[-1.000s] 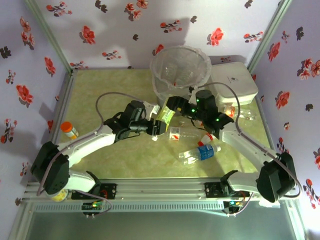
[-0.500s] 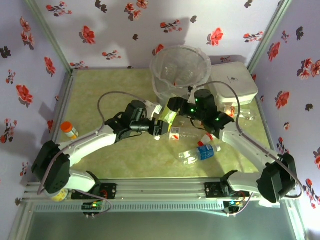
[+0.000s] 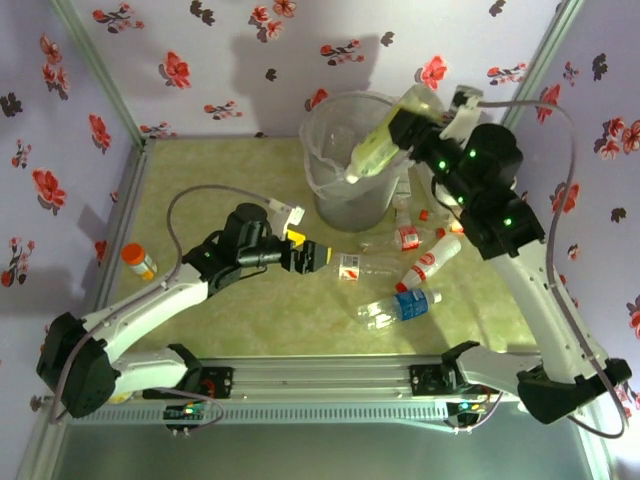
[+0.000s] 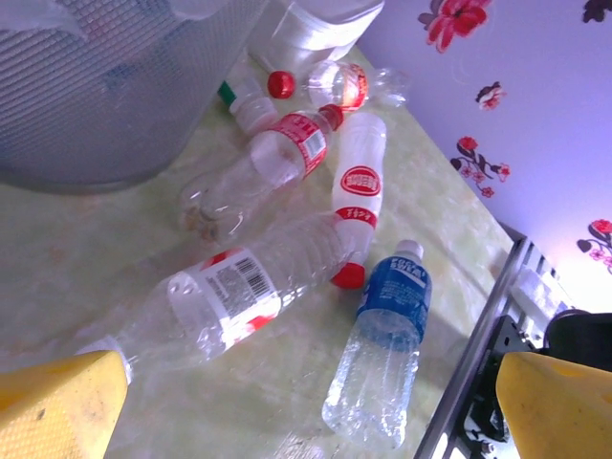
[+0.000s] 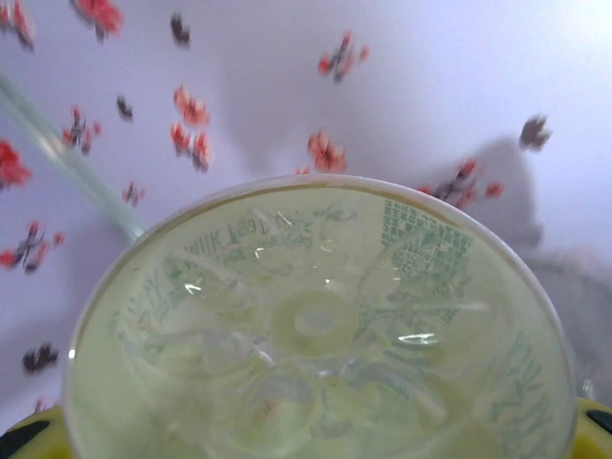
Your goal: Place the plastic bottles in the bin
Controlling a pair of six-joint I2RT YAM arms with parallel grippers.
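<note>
My right gripper [image 3: 408, 122] is raised by the bin's far right rim, shut on a green-labelled plastic bottle [image 3: 372, 152] that slants down over the bin [image 3: 330, 185]. The right wrist view looks straight at that bottle's clear base [image 5: 316, 325]. My left gripper [image 3: 312, 258] is well above the table, open, its yellow fingertips [image 4: 57, 406] wide apart with nothing between them. Just ahead of it lies a red-white bottle [image 4: 229, 296] [image 3: 365, 266]. A blue-labelled bottle [image 4: 382, 335] [image 3: 400, 305] and more red-labelled bottles [image 4: 356, 186] [image 3: 430, 258] lie on the table beyond, right of the bin.
A small orange-capped bottle [image 3: 138, 260] stands near the left wall. A white box [image 4: 316, 17] sits behind the bottle pile, next to the bin's mesh wall [image 4: 105, 86]. The metal rail [image 3: 320, 375] runs along the table's near edge.
The left gripper opened and let go of the green-labelled bottle; the right gripper closed on it and lifted it from mid-table up over the bin. The left arm drew back slightly left.
</note>
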